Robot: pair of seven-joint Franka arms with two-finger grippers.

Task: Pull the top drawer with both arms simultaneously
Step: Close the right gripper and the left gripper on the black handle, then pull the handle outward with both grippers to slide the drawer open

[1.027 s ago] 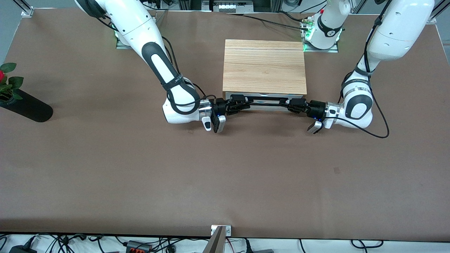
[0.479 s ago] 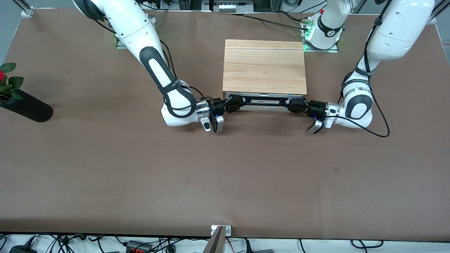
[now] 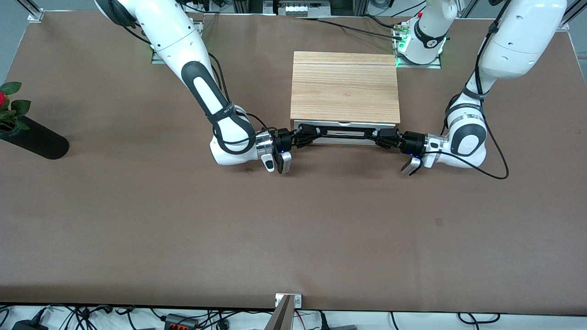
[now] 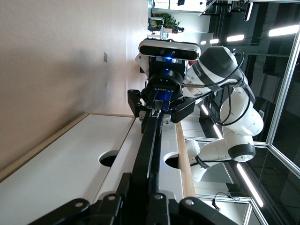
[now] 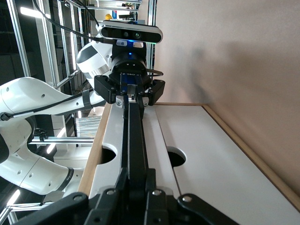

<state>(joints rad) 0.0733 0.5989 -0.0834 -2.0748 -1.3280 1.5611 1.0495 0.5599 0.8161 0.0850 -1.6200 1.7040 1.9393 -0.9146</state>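
Note:
The top drawer (image 3: 344, 140) has a white front under the light-wood cabinet top (image 3: 344, 87). Its long black bar handle (image 3: 346, 133) runs across the front. My right gripper (image 3: 312, 134) is shut on the handle's end toward the right arm. My left gripper (image 3: 379, 134) is shut on the end toward the left arm. In the left wrist view my left gripper (image 4: 149, 187) clamps the handle (image 4: 149, 145), with the right gripper (image 4: 158, 108) at its other end. In the right wrist view my right gripper (image 5: 136, 187) clamps the handle (image 5: 135, 140). No drawer inside shows.
A lower white drawer front (image 5: 211, 159) with its own notch sits below the top one. A black vase with a red flower (image 3: 32, 137) lies at the right arm's end of the table. The brown table (image 3: 293, 229) spreads nearer the camera.
My right arm's wrist and gripper have shifted a little toward the right arm's end, along the handle. The left arm and the drawer front look unmoved.

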